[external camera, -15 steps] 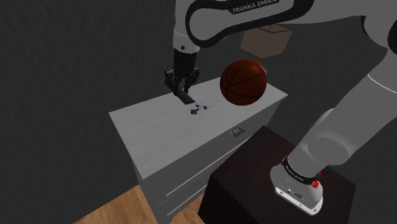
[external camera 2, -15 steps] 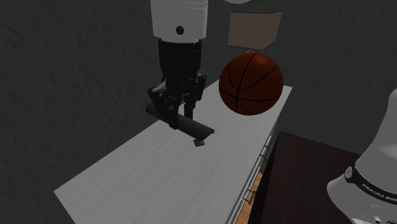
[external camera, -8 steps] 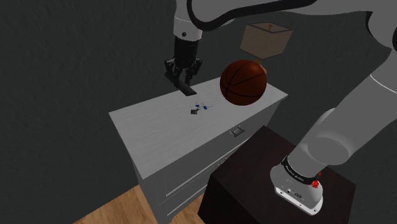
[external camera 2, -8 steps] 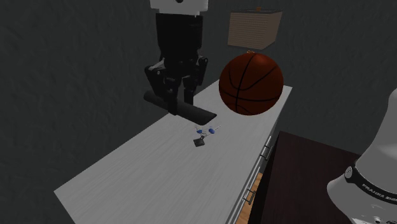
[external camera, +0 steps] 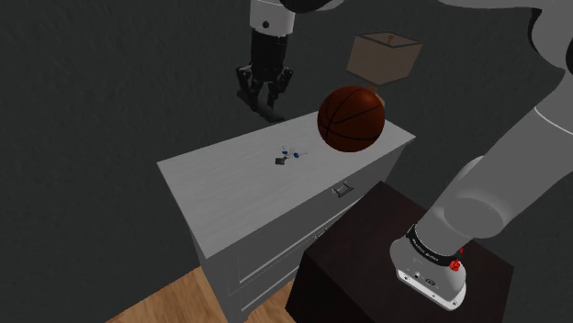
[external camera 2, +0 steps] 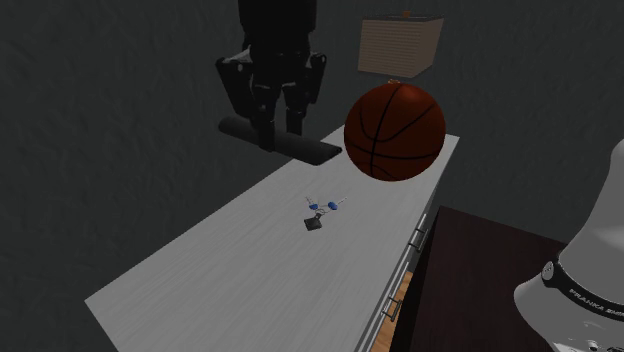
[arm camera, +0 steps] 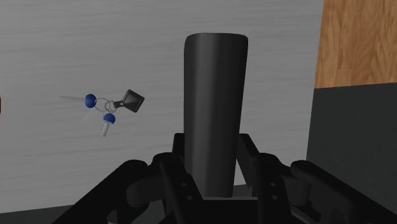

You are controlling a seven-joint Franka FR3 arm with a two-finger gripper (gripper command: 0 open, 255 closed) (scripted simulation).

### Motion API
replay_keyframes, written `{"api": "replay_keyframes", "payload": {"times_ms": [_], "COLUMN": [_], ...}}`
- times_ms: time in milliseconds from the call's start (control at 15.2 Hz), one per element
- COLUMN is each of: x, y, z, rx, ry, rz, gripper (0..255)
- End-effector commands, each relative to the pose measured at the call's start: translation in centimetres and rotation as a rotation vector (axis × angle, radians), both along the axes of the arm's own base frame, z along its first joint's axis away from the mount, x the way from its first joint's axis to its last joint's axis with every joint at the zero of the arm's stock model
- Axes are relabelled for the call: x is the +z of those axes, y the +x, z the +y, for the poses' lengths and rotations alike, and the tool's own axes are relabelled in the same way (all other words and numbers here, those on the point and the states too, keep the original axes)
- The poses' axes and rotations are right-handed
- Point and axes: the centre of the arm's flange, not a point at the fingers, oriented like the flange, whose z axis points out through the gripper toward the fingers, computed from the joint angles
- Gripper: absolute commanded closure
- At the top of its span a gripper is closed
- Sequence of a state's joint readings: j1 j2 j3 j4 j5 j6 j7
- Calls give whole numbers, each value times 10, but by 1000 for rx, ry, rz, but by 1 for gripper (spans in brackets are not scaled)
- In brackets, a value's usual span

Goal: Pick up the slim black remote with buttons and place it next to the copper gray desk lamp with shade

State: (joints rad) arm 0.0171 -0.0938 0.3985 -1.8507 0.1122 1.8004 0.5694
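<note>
You raised the gripper (external camera 2: 280, 130), its fingers clamped across the slim black remote (external camera 2: 320, 150), well clear of the grey dresser (external camera: 230, 197), so the remote hung level above it, ready for carrying past the basketball (external camera: 351, 116) toward the desk lamp (external camera: 384, 57).

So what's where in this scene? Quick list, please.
dresser: pale grey top, drawers in front
remote: slim, black, in the air above the dresser
gripper: shut on the remote
keys: small bunch, blue heads, lying on the dresser top
lamp: tan shade at the dresser's far end
basketball: in front of the lamp
</note>
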Motion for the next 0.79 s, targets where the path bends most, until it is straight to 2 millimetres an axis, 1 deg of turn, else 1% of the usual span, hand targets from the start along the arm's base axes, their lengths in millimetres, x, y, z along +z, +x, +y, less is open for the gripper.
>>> {"api": "replay_keyframes", "payload": {"times_ms": [0,726], "x": [10,68], "y": [-1,-1], "z": [-1,-1], "rx": [0,0], "ry": [0,0], "rz": [0,0], "gripper": [255,255]}}
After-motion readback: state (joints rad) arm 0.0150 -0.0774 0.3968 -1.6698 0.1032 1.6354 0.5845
